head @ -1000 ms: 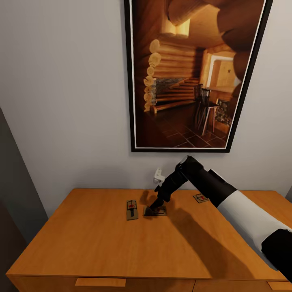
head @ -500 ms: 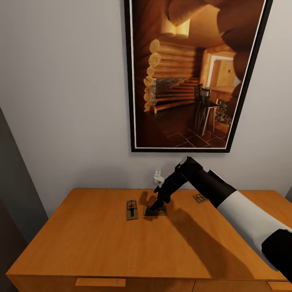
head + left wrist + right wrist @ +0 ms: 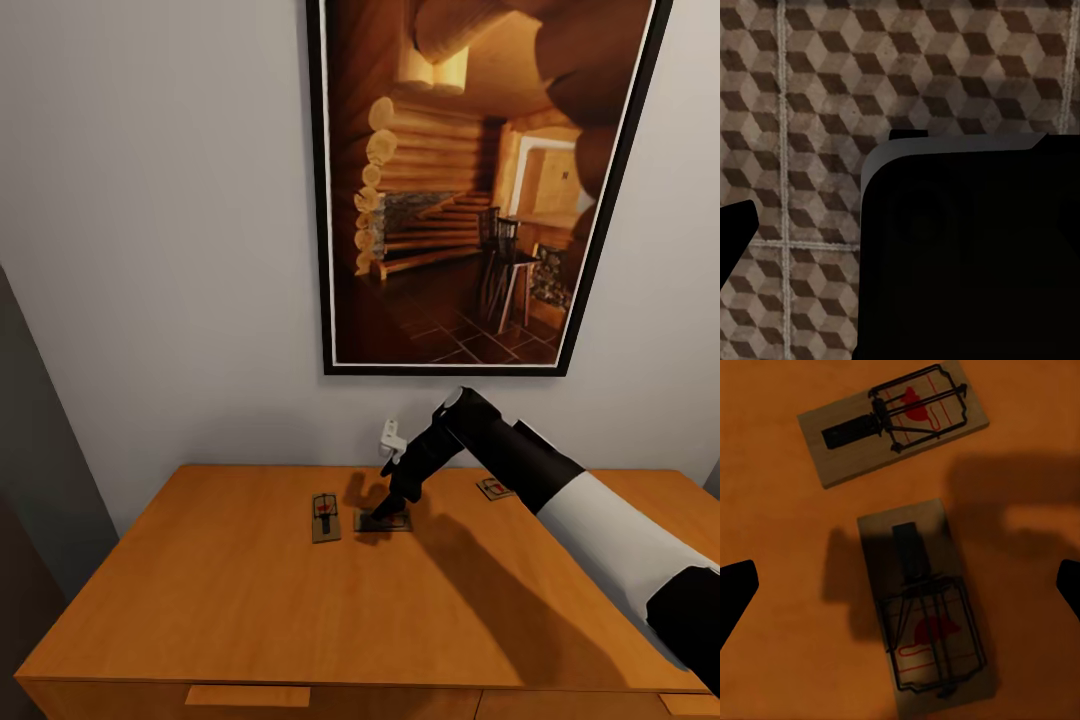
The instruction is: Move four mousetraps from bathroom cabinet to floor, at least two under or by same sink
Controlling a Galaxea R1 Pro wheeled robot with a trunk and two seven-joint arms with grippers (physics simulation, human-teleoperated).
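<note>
At centre frame the right end effector (image 3: pixel 383 512), fingers spread apart, hangs over the middle mousetrap (image 3: pixel 921 607) on the cabinet (image 3: pixel 230 590) surface, aligned to straddle its board.

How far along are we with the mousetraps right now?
Nothing looks placed yet. Three mousetraps show on the cabinet top: the left mousetrap, the middle mousetrap and the far mousetrap. In hand: the right gripper hangs open over the middle one, its fingertips wide apart in the right wrist view, not yet gripping. Left: grasping, carrying to the bathroom floor, and the rest.
</note>
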